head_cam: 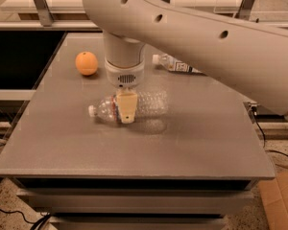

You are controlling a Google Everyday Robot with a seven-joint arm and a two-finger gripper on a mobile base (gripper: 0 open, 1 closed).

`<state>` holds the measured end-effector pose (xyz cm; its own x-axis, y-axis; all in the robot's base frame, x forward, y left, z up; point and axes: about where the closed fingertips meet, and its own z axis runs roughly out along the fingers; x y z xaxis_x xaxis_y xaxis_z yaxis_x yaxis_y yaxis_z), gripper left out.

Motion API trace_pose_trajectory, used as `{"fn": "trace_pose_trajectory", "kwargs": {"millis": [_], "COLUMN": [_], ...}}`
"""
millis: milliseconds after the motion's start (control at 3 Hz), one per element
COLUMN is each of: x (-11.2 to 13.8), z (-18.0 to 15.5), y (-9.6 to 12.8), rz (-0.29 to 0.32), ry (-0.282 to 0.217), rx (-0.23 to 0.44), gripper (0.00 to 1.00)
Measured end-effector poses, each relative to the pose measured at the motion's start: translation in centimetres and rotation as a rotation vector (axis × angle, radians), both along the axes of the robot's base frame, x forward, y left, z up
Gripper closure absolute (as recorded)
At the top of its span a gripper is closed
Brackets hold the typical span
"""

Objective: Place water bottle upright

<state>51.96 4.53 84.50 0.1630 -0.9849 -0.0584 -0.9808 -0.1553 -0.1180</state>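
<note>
Squarely at the middle of the table, the near finger point(127, 114) of the gripper point(126, 109) lies flat against the front side of the water bottle point(151, 104), just beside its red-orange label band point(114, 108). The other finger is hidden behind the bottle, so the pair looks clamped across its body. The bottle lies on its side on the grey table point(134, 152), its white cap point(92, 110) pointing left and its ribbed clear base pointing right. Above the gripper rises the round white wrist point(125, 73) with a small vent grille. From it the thick white arm point(197, 32) sweeps up and off to the right, covering much of the far edge. An orange point(87, 63) sits near the far left corner, well apart from the gripper. A second bottle point(175, 64) with a white label lies on its side behind the wrist, partly hidden under the arm.
</note>
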Motion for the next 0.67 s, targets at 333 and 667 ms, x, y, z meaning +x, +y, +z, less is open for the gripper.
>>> {"fn": "trace_pose_trajectory", "kwargs": {"millis": [333,667], "x": [0.0,-0.2], "z": [1.4,3.3], "y": [0.4,0.8], "rz": [0.002,0.003], "ry": [-0.006,0.004], "rx": [0.014,0.051], "gripper": [0.59,0.82]}}
